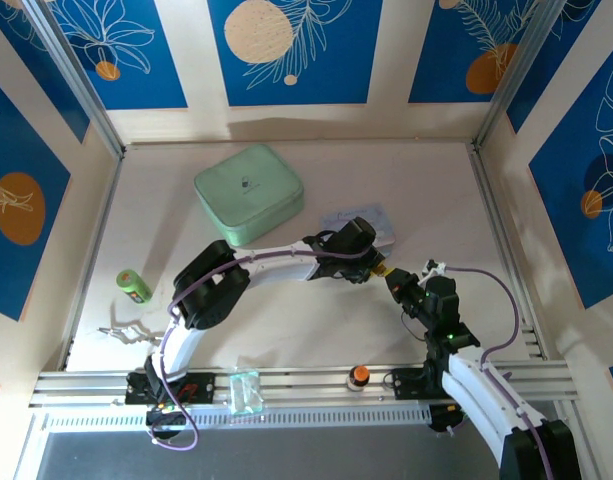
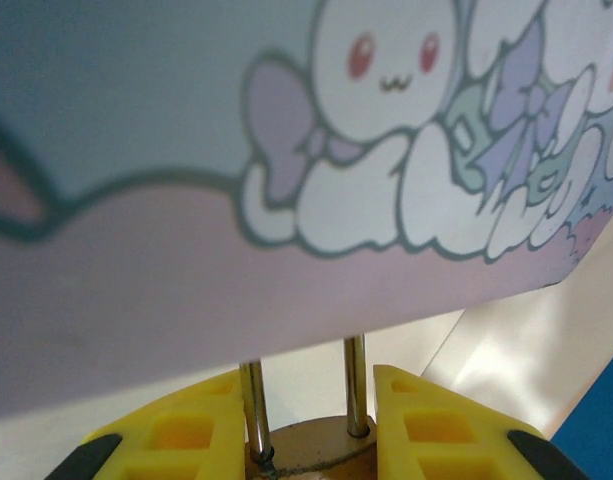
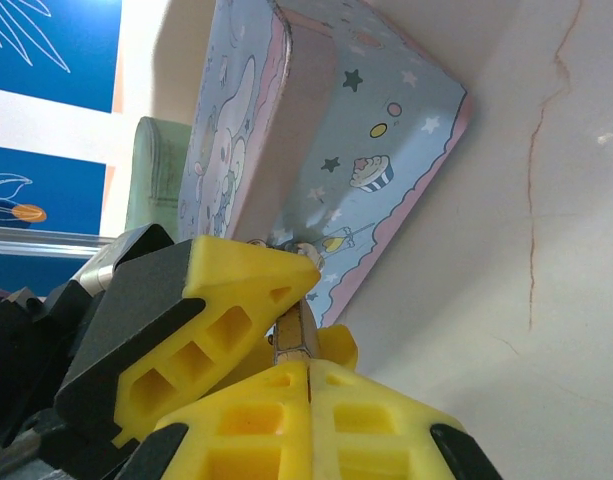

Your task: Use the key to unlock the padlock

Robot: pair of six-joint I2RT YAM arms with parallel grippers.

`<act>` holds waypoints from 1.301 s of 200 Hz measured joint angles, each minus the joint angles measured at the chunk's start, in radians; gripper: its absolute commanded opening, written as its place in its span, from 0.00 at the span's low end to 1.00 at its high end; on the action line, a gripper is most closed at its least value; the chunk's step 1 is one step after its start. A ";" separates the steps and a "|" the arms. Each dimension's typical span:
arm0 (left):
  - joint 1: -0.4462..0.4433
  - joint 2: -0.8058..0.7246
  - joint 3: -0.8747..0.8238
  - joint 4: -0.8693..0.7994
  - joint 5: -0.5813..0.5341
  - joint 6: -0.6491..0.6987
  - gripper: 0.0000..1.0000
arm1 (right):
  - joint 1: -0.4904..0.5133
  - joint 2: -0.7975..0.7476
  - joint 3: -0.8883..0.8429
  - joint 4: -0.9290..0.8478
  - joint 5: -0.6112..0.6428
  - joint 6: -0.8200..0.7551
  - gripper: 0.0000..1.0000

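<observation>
Steadiness first: holding the padlock [image 2: 316,445] by its sides in the partly open left gripper [image 2: 308,400], over the desk [image 1: 316,325], just beside the cartoon tin [image 2: 286,150]. Bringing the tightly shut right gripper [image 3: 308,368] in straight, slowly; cannot tell whether pinching the key.

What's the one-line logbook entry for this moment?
left gripper: shut on padlock | right gripper: shut on key, aimed at padlock | shackle: both legs seated | behind: cartoon tin

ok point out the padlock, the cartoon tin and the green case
padlock [image 2: 311,452]: left wrist view, brass body below the shackle
cartoon tin [image 3: 386,140]: right wrist view, blue printed side
green case [image 1: 248,192]: top external view, lid centre
</observation>
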State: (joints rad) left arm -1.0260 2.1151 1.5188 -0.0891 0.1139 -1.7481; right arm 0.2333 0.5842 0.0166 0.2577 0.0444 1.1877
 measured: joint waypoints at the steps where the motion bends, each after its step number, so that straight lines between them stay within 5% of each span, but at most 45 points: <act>1: 0.000 0.000 0.000 0.000 0.000 0.000 0.12 | 0.000 0.000 0.000 0.001 0.000 0.000 0.00; 24: -0.002 -0.005 -0.012 0.014 -0.011 0.007 0.12 | 0.000 0.017 0.006 0.002 -0.007 -0.006 0.00; 57: -0.004 -0.005 -0.017 0.014 -0.017 0.028 0.12 | -0.004 0.084 0.060 -0.053 -0.031 -0.045 0.28; 102: -0.005 -0.005 -0.018 -0.031 -0.035 0.090 0.11 | -0.003 0.122 0.130 -0.230 -0.038 -0.157 0.42; 145: -0.005 -0.010 -0.020 -0.103 -0.065 0.175 0.12 | 0.050 0.140 0.173 -0.334 -0.043 -0.293 0.70; 159: -0.001 -0.016 -0.020 -0.140 -0.077 0.197 0.12 | 0.093 0.161 0.196 -0.362 -0.006 -0.338 0.68; 191: 0.010 -0.027 -0.032 -0.193 -0.103 0.240 0.12 | 0.228 0.237 0.255 -0.378 0.088 -0.422 0.45; 260: 0.029 -0.069 -0.092 -0.169 -0.085 0.248 0.12 | 0.385 0.276 0.251 -0.262 0.244 -0.536 0.32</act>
State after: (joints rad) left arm -0.9970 2.0460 1.4265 -0.2581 0.0292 -1.5005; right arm 0.6182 0.8604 0.2680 -0.0040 0.2882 0.6521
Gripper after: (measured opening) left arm 0.260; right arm 0.348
